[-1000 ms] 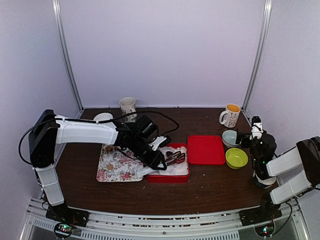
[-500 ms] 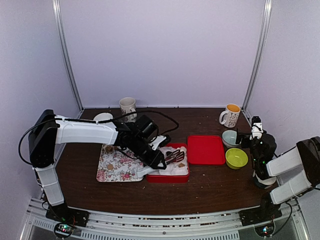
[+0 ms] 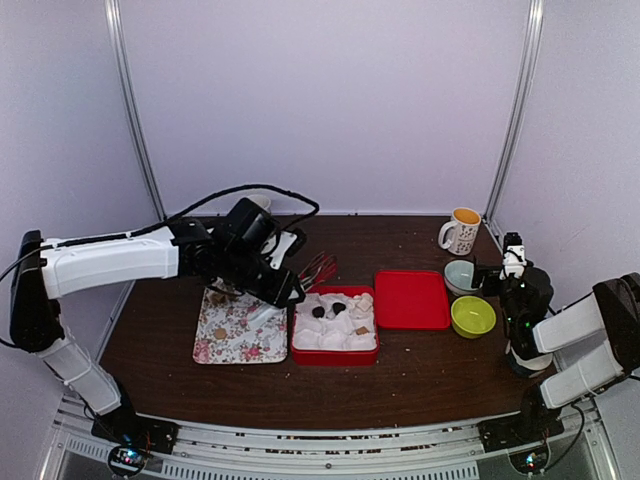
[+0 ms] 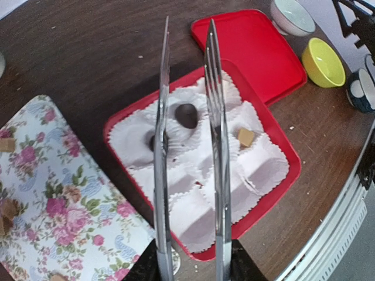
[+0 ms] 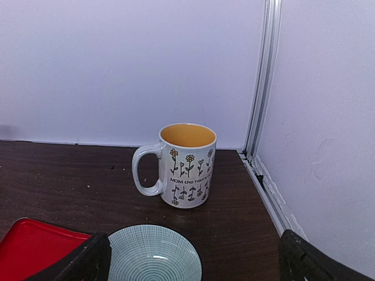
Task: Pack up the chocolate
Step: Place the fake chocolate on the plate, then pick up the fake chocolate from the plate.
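Observation:
The red box [image 3: 335,357] [image 4: 295,170] is lined with white paper cups. In it lie two dark pieces of chocolate [image 3: 318,311] [image 4: 186,115] and a tan one [image 4: 246,137] [image 3: 362,330]. More tan pieces sit on the floral tray [image 3: 240,340] [image 4: 64,175], one at its left edge [image 4: 6,144]. My left gripper [image 3: 295,284] [image 4: 190,270] is shut on metal tongs [image 3: 319,268] [image 4: 214,99], raised above the box's far-left side. The tong tips stand apart and hold nothing. My right gripper [image 3: 496,277] [image 5: 193,264] is open at the far right, away from the box.
The red lid [image 3: 411,298] [image 4: 252,41] lies right of the box. Beyond it are a teal bowl [image 3: 460,275] [image 5: 153,257], a yellow bowl [image 3: 472,316] [image 4: 323,61] and a flowered mug [image 3: 461,231] [image 5: 186,165]. The right wall post stands close behind the mug.
My left arm has lifted and drawn back to the left with the tongs, out of the red box. The chocolate pieces in the box now show. The right arm is still.

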